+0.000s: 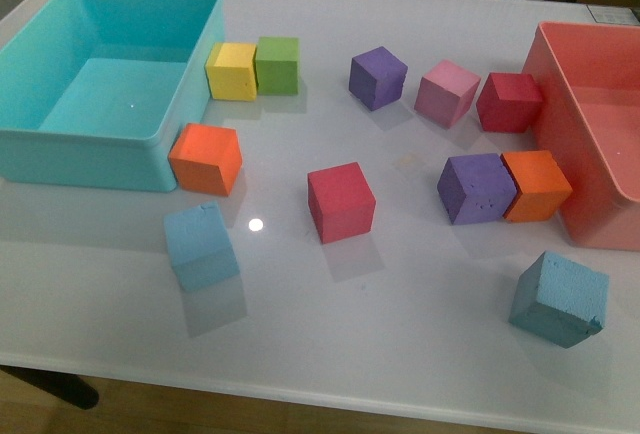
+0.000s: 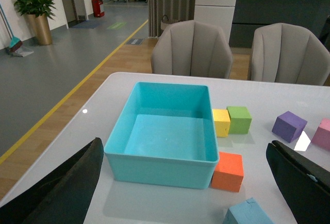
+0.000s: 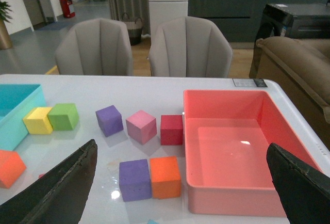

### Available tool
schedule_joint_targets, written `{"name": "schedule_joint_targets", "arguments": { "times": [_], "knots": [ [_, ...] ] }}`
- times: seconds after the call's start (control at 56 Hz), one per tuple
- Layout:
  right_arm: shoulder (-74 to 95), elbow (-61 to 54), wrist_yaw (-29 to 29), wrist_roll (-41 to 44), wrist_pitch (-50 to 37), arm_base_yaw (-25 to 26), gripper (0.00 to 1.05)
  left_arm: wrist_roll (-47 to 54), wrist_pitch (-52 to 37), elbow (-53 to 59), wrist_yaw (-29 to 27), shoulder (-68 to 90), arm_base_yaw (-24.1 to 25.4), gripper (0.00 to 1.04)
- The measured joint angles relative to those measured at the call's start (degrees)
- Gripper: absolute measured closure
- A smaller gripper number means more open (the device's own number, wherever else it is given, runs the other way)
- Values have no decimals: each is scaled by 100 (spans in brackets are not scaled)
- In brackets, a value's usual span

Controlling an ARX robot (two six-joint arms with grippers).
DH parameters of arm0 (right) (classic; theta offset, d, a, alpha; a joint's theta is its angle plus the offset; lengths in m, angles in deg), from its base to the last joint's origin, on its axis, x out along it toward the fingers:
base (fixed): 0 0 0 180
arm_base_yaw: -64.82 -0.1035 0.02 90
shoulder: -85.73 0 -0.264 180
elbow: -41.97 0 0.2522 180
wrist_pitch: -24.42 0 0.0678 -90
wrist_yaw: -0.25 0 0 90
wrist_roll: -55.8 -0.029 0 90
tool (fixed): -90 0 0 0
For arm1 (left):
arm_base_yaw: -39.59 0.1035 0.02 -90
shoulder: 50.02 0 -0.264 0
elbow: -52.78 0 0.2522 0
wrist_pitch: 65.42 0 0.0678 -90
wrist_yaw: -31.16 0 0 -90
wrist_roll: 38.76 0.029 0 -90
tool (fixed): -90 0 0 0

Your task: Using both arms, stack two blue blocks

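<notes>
Two blue blocks lie apart near the table's front edge in the front view. The paler sky-blue block (image 1: 201,246) sits front left. The duller one (image 1: 558,298), with a chipped corner, sits front right. Neither arm shows in the front view. My left gripper (image 2: 184,146) is open above the table, and the paler blue block (image 2: 247,212) lies just below and between its fingers (image 2: 62,188). My right gripper (image 3: 181,145) is open with nothing between its fingers (image 3: 301,182); only a sliver of the duller blue block (image 3: 153,221) shows at that view's edge.
A turquoise bin (image 1: 80,159) stands back left with an orange cube (image 1: 206,158) against its corner. A red bin (image 1: 590,204) stands at the right, a purple cube (image 1: 476,188) and an orange cube (image 1: 537,185) beside it. A red cube (image 1: 341,202) sits mid-table. Several more cubes line the back.
</notes>
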State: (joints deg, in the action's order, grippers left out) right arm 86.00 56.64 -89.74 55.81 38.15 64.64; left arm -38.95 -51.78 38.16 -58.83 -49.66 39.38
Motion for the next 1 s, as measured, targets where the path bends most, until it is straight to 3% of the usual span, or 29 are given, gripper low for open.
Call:
{"name": "schedule_joint_targets", "arguments": {
  "times": [0.929, 1.001],
  "knots": [
    [0, 0, 0, 0, 0, 0, 9, 0, 0, 0, 0, 0, 0, 9],
    [590, 393, -1058, 190, 973, 361, 9, 0, 0, 0, -4, 0, 0, 9]
  ]
}}
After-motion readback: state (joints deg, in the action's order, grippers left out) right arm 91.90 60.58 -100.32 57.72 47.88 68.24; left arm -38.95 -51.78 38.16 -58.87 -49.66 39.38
